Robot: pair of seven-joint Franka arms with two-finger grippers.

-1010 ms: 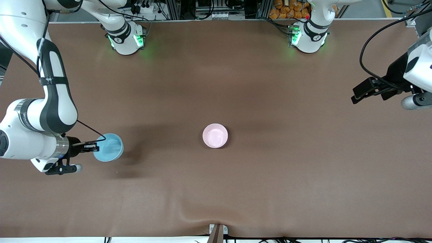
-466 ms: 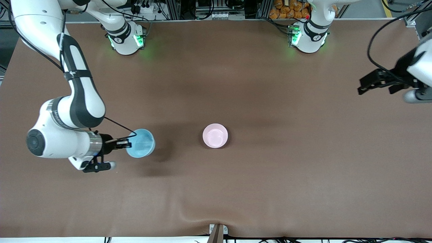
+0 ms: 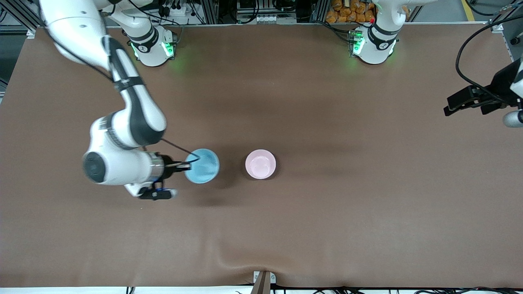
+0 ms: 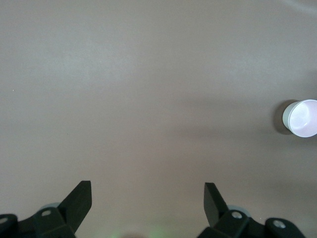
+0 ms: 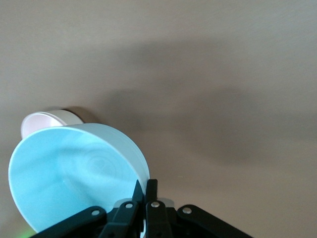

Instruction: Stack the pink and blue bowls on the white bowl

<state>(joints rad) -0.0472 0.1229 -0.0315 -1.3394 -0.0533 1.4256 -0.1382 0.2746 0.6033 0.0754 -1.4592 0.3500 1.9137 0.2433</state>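
The light blue bowl (image 3: 202, 165) hangs tilted in my right gripper (image 3: 188, 165), which is shut on its rim, over the table beside the pink bowl (image 3: 260, 163). In the right wrist view the fingers (image 5: 147, 186) pinch the blue bowl's (image 5: 69, 173) rim, and the pink bowl (image 5: 47, 119) peeks out past it. The pink bowl stands upright mid-table, and its outer wall looks pale in the left wrist view (image 4: 301, 118). No separate white bowl shows. My left gripper (image 3: 449, 108) is open and empty over the left arm's end of the table; its fingers are wide apart (image 4: 147, 191).
The brown table cover (image 3: 327, 224) has a small ridge near the front edge. A metal bracket (image 3: 263, 279) sits at the middle of that edge. Both arm bases stand along the edge farthest from the front camera.
My right arm has carried the blue bowl from the right arm's end of the table to just beside the pink bowl. My left gripper has drawn back toward its table end.
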